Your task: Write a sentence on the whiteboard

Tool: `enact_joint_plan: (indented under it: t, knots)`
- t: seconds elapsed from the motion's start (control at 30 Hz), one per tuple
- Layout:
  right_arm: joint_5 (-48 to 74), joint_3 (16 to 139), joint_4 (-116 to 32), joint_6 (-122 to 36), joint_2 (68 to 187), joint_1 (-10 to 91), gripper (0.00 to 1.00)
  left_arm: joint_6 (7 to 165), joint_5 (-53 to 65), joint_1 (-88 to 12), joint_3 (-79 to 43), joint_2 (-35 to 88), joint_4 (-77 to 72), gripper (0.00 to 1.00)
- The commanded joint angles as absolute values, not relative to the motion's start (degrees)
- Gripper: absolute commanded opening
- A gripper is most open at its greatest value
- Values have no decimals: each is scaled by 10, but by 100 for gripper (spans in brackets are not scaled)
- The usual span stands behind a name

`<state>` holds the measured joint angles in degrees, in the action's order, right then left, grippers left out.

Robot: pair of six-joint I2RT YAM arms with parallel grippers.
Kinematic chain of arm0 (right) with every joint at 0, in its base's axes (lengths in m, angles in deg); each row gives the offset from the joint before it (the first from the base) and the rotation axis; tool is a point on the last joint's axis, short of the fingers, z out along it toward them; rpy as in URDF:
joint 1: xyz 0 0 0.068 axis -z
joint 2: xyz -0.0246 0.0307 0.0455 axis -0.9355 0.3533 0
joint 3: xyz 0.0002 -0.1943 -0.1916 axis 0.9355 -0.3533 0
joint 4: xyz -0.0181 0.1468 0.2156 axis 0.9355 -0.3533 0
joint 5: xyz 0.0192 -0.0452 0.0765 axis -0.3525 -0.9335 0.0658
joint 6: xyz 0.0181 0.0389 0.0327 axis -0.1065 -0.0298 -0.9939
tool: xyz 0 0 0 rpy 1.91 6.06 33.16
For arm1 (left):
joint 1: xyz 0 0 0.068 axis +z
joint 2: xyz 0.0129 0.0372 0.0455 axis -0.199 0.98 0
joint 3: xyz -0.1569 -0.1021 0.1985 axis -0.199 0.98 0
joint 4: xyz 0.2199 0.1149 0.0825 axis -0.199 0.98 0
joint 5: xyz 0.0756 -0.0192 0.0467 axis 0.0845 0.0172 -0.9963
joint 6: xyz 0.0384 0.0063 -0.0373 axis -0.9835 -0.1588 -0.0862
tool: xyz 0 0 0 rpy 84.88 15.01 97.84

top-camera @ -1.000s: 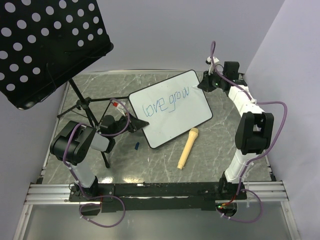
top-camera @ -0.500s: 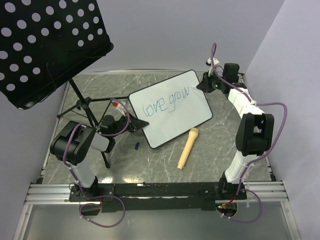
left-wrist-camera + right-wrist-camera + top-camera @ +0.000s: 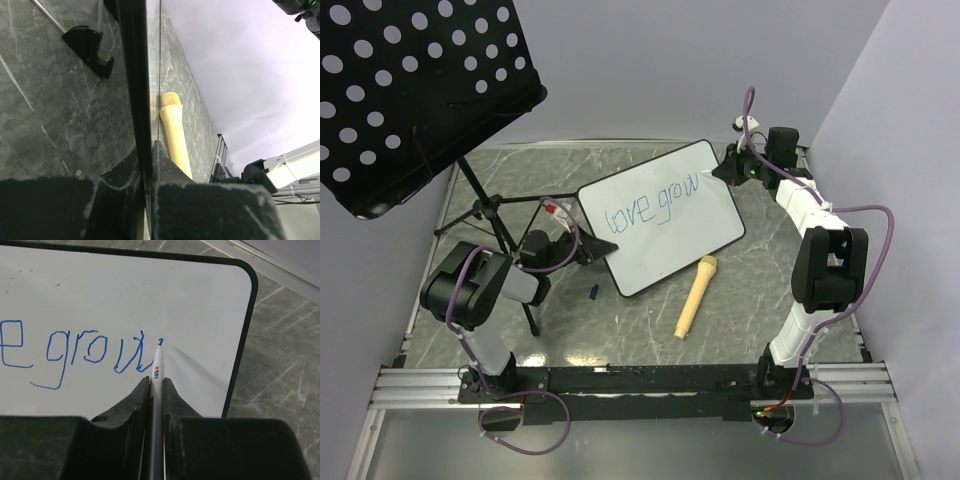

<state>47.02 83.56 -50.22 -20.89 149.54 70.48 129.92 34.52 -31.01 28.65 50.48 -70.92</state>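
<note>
Writing "grow": my right gripper (image 3: 156,382) is clamped on the marker (image 3: 159,365), tip at the w | left gripper (image 3: 150,150) pinches the whiteboard (image 3: 670,245) edge, mid table (image 3: 750,300) | sentence (image 3: 650,205) unfinished | next: I finish the w and add s

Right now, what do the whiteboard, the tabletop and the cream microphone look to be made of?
Whiteboard: smooth white coated face, likely melamine or enamelled steel, in a thin black rim, probably plastic; blue ink sits cleanly on it. Tabletop: grey veined marble look, low sheen; stone or printed laminate, cannot tell. Cream microphone: smooth pale body, darker tan mesh-textured head, so likely wood or moulded plastic.
</note>
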Motion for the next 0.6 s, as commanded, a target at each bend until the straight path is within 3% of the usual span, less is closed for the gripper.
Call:
enact_joint_plan:
  t: [0.0, 0.57]
  knots:
    - [491, 828, -464, -211, 1455, 711, 0, 1271, 380, -313, 280, 493, -847, 1]
    - [491, 785, -389, -195, 1455, 712, 0, 1279, 379, -313, 280, 493, -850, 1]
